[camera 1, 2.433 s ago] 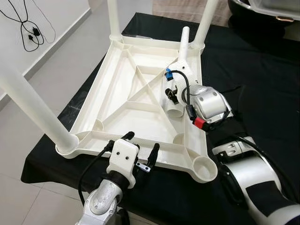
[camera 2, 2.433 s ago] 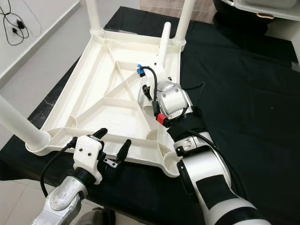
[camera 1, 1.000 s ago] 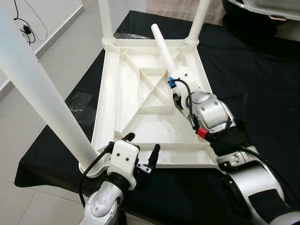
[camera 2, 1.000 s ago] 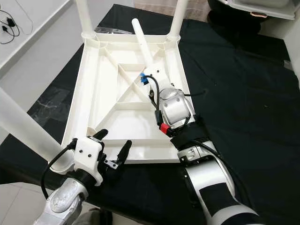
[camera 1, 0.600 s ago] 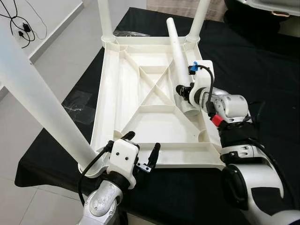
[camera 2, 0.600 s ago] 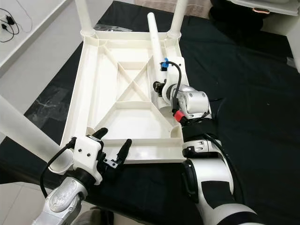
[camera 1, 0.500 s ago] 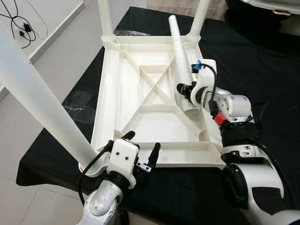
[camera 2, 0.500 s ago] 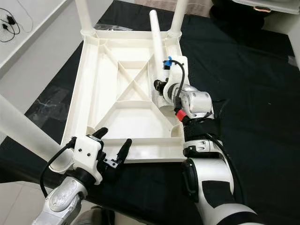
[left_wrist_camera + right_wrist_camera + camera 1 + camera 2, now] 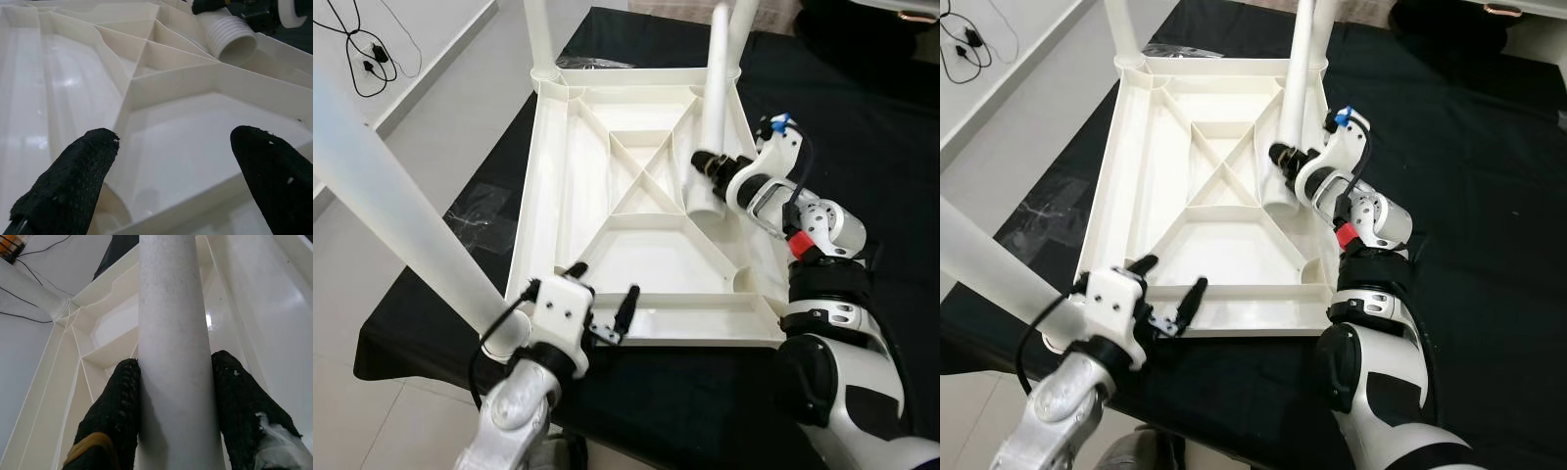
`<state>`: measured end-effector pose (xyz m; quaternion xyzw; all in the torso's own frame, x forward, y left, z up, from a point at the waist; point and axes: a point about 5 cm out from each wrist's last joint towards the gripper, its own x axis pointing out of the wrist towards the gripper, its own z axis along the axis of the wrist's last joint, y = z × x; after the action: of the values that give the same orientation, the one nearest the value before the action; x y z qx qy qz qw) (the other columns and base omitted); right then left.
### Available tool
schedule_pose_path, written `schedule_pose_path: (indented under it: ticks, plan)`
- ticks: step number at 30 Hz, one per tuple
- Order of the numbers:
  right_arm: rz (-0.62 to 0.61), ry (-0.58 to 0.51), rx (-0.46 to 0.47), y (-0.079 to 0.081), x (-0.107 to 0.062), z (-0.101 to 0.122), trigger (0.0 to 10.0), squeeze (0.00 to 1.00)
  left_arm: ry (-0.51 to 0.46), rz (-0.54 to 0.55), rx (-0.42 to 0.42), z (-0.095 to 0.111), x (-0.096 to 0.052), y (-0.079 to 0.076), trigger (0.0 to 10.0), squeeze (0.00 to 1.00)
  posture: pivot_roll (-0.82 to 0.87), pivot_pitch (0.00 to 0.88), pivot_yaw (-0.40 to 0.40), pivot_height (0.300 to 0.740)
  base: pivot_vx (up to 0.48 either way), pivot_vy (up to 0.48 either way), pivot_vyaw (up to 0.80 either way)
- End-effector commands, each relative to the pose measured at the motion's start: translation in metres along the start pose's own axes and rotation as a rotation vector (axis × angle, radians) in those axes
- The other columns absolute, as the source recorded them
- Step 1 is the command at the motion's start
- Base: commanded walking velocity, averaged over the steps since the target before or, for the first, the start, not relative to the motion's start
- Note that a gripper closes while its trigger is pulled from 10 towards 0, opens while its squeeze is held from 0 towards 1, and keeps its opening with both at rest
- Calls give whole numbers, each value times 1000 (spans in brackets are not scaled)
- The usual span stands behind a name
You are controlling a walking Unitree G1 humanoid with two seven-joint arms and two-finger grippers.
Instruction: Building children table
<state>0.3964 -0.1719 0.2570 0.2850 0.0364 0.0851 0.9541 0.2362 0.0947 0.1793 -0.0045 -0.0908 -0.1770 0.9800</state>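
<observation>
The white children's table (image 9: 636, 196) lies upside down on the black desk (image 9: 862, 127), its ribbed underside facing up. Three legs already stand in corner sockets: one near the robot's left (image 9: 401, 211), and two at the far corners (image 9: 540, 39).

The right end effector (image 9: 705, 163) is clamped on the loose fourth leg (image 9: 710, 127), its two black fingers (image 9: 117, 416) pressed against opposite sides of the tube just above its ribbed lower end. That threaded end (image 9: 234, 41) hangs open above the inside of the tabletop, near the right rim, and sits in no socket. The near right corner socket (image 9: 744, 282) is still without a leg.

Compared with half a second ago, the right wrist has rolled outward and risen, so the loose leg now stands much steeper, its top lining up in front of the far right leg rather than leaning toward the middle of the far edge. Its lower end has stayed over roughly the same spot by the right rim.

The left end effector (image 9: 604, 294) hovers at the near rim of the tabletop with its fingers (image 9: 73, 181) spread wide and holding nothing, as before; the arm has shifted slightly left in the head views.

A tangle of black cable (image 9: 367, 44) hangs against the pale wall.
</observation>
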Motion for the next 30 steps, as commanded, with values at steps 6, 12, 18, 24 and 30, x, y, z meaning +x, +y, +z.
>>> schedule_pose_path:
  ticks: [6, 12, 18, 24, 30]
  plan:
    - [31, -265, -132, -7, -22, 29, 10000, 0, -12, 3, -66, 6, 9, 5, 10000, 0, -30, 212, -7, 740, 0, 0, 0]
    - [187, -350, -62, -5, -37, 39, 10000, 0, -43, -12, -91, 14, 20, 5, 10000, 0, -33, 190, 3, 740, 0, 0, 0]
    - [295, -423, -37, -7, -48, 50, 10000, 0, -85, -31, -125, 27, 34, 5, 10000, 0, -37, 171, 19, 740, 0, 0, 0]
    - [272, -408, -80, -15, -53, 49, 10000, 0, -95, -48, -128, 33, 43, 4, 10000, 0, -44, 172, 28, 740, 0, 0, 0]
    - [358, -376, -155, -13, -76, 29, 10000, 0, -107, -109, -158, 36, 49, 0, 10000, 0, -60, 177, 46, 740, 0, 0, 0]
